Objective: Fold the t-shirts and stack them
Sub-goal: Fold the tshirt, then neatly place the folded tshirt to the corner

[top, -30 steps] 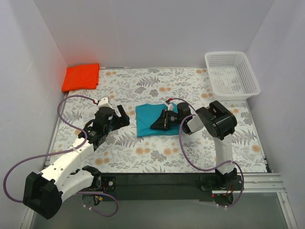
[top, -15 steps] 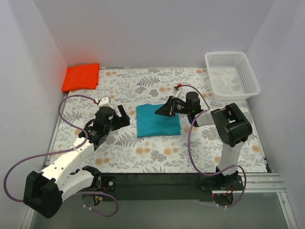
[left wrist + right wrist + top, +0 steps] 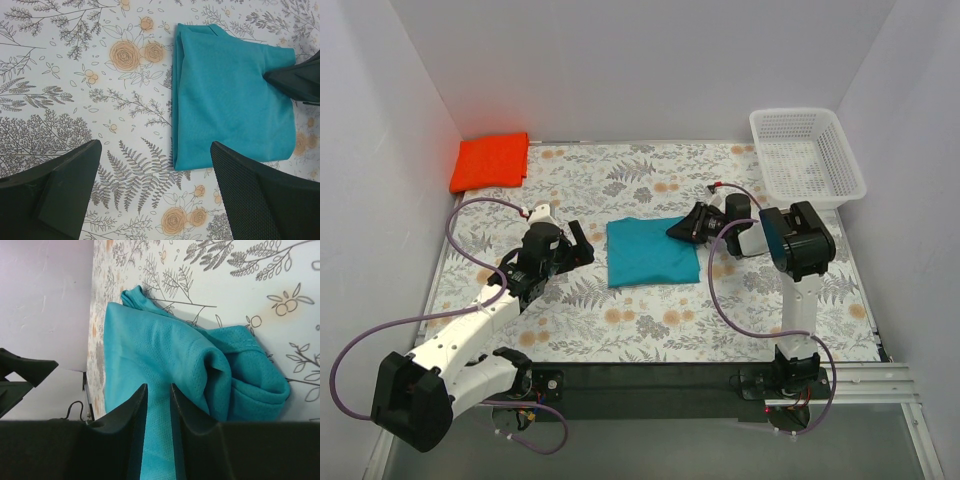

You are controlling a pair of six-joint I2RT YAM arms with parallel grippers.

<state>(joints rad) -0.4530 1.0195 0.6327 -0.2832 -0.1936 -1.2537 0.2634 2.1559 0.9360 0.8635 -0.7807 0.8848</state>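
The teal t-shirt lies folded into a flat rectangle in the middle of the floral table; the left wrist view has the teal t-shirt ahead and to the right. My right gripper lies on its side at the shirt's far right corner, jaws a narrow gap apart. In its own view the right gripper shows the flat teal t-shirt through that gap, with a bunched fold to the right. My left gripper hovers wide open left of the shirt; nothing sits inside the left gripper. The orange-red t-shirt lies folded in the far left corner.
A white mesh basket stands at the far right corner, nothing inside it. White walls close the table on the left, back and right. Purple cables loop beside both arms.
My right gripper has drawn back from over the teal shirt's middle to its far right corner, uncovering the cloth. The left arm has hardly moved.
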